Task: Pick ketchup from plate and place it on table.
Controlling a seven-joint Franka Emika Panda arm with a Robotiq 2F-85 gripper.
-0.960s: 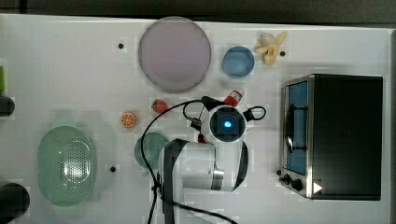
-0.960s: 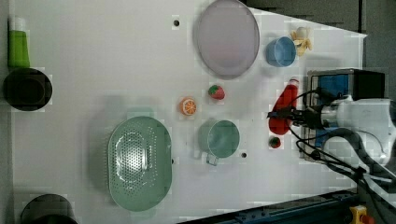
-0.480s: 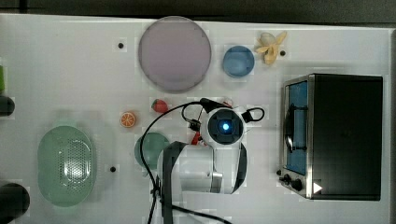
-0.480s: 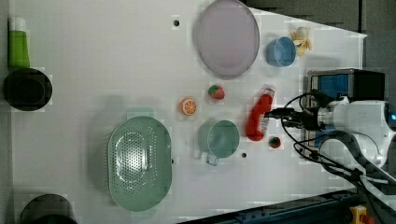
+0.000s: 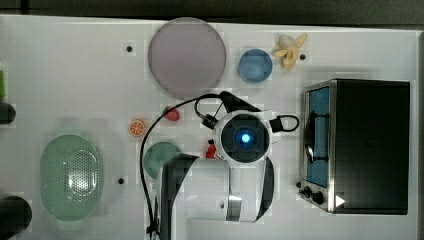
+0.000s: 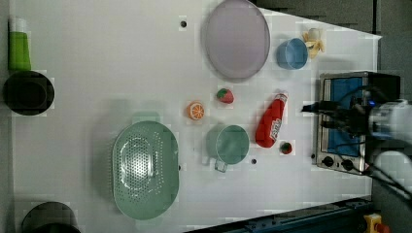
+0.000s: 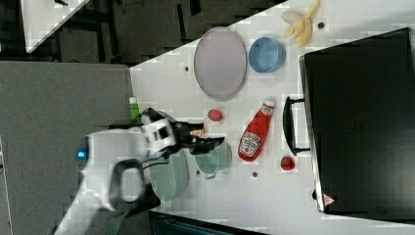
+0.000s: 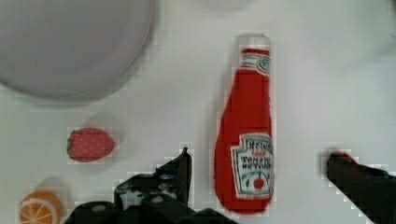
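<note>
One ketchup bottle (image 6: 271, 122) lies flat on the white bench (image 6: 121, 73), clear of the lilac plate (image 6: 236, 39); the gripper (image 8: 254, 175) hovers above it, released.

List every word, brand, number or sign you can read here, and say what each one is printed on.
"HEINZ": top line of the white label on the slim red ketchup bottle, read with some doubt.
"TOMATO KETCHUP": the lines under it, too blurred to be sure.
White triangle mark: corner of the black toaster oven; no lettering legible.
</note>
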